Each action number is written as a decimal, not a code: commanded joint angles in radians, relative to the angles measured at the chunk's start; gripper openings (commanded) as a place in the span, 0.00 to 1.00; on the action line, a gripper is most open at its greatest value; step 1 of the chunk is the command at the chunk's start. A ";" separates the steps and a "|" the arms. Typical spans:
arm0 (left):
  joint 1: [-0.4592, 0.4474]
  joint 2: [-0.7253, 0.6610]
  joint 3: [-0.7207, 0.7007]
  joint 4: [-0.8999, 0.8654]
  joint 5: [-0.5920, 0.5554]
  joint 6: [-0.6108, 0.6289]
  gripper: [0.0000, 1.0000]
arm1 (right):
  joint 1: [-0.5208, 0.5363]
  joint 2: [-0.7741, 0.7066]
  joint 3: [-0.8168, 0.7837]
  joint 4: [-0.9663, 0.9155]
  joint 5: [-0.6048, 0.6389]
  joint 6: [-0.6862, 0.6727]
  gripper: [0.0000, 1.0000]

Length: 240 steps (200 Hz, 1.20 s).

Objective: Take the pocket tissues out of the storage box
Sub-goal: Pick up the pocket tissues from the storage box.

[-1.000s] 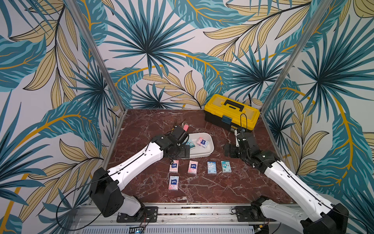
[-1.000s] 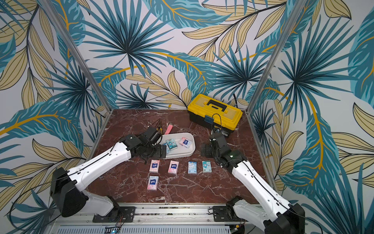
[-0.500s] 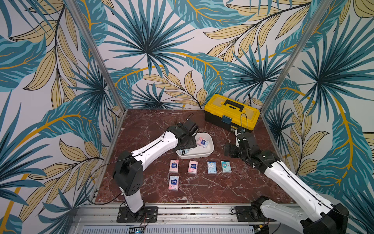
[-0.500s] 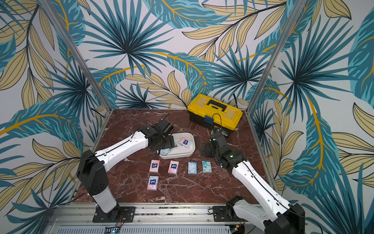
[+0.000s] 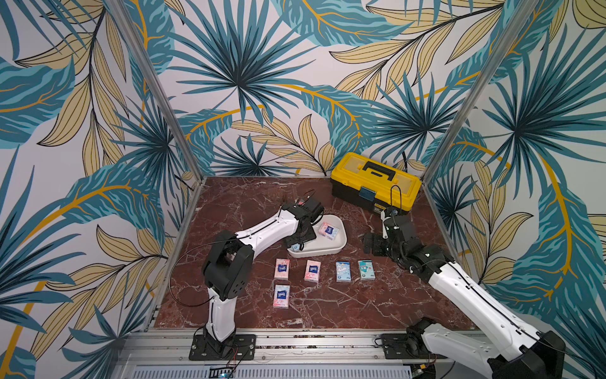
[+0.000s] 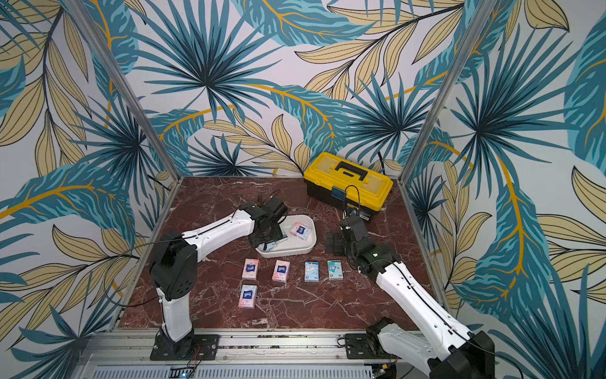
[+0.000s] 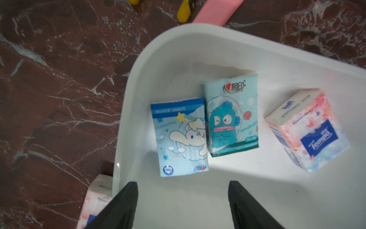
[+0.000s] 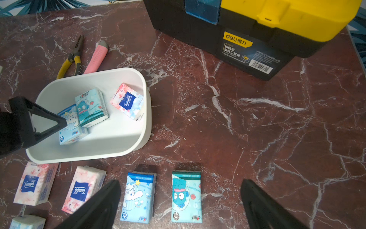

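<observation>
The white storage box (image 5: 328,252) (image 6: 295,252) (image 7: 178,33) (image 8: 146,119) stands mid-table. It holds three pocket tissues: a light blue packet (image 7: 180,138) (image 8: 69,128), a teal one (image 7: 231,117) (image 8: 91,107) and a pink one (image 7: 307,130) (image 8: 126,101) (image 5: 328,230). My left gripper (image 5: 300,242) (image 7: 182,184) hangs over the box's left end, open, its jaws empty and just short of the light blue packet. Several more packets lie in rows on the table before the box, among them a pink one (image 5: 282,269) and a teal one (image 8: 186,196). My right gripper (image 5: 370,244) (image 8: 180,182) stands open to the right of the box.
A yellow-lidded black toolbox (image 5: 373,187) (image 8: 257,29) sits at the back right. Yellow-handled pliers (image 8: 73,57) and a long pink bar (image 8: 97,57) (image 7: 215,10) lie just behind the box. Patterned walls close in the marble table on three sides.
My left arm has swung from the box's left side to above its left end, and its jaws have narrowed. The right arm and all packets stay put.
</observation>
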<state>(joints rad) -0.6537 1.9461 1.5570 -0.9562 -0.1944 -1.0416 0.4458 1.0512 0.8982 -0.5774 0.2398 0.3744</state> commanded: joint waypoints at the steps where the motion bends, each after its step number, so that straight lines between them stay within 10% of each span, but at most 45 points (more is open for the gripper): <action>1: 0.011 0.024 0.037 0.018 0.007 -0.007 0.76 | -0.004 -0.014 -0.021 0.011 0.021 0.011 0.99; 182: 0.037 0.155 0.062 0.147 0.166 0.189 0.63 | -0.015 0.056 0.011 0.034 0.007 -0.010 0.99; 240: 0.030 0.106 0.064 0.112 0.064 0.245 0.69 | -0.016 0.072 0.018 0.039 0.000 -0.004 0.99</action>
<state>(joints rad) -0.6209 2.0777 1.5913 -0.8284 -0.0761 -0.8291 0.4316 1.1152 0.9028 -0.5491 0.2447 0.3733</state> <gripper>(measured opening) 0.648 0.992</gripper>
